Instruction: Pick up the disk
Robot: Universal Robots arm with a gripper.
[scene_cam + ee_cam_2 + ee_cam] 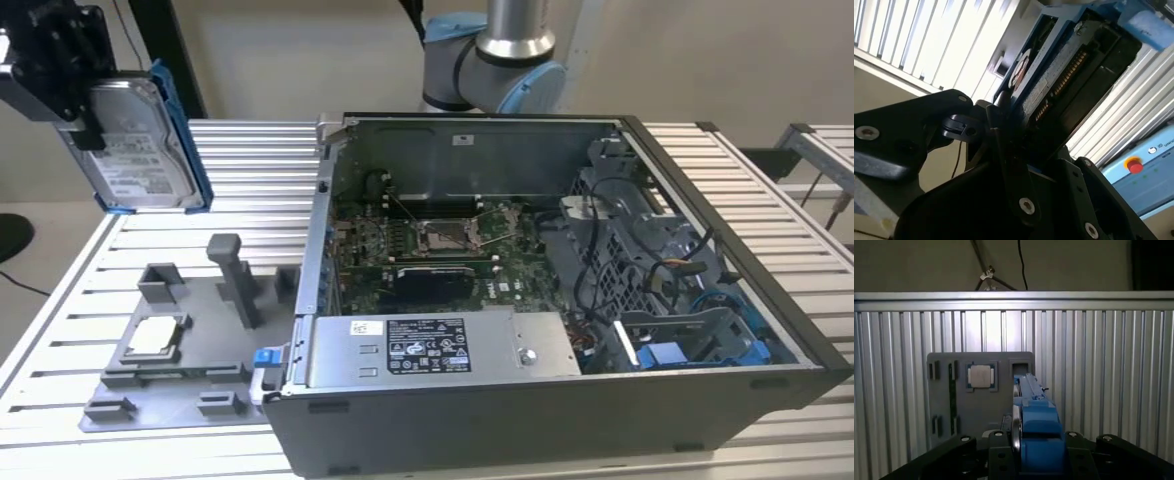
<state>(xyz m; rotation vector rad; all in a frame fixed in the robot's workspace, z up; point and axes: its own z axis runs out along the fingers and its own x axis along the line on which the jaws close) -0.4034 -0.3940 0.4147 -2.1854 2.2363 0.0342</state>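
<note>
Presently the gripper (80, 115) is clamped on the disk (140, 145), held upright above the table (247, 150) at the exterior view's far left; its white label's print is too small to read.

An open desktop computer case (534, 440) is lying on its side on a slatted aluminium table (67, 300), its motherboard (400, 250) facing up. A grey power supply box (534, 345) with a white sticker is sitting along its near wall. Beside the case, on the exterior view's left, a grey fixture tray (200, 350) is holding a small square silver chip (151, 337).
</note>
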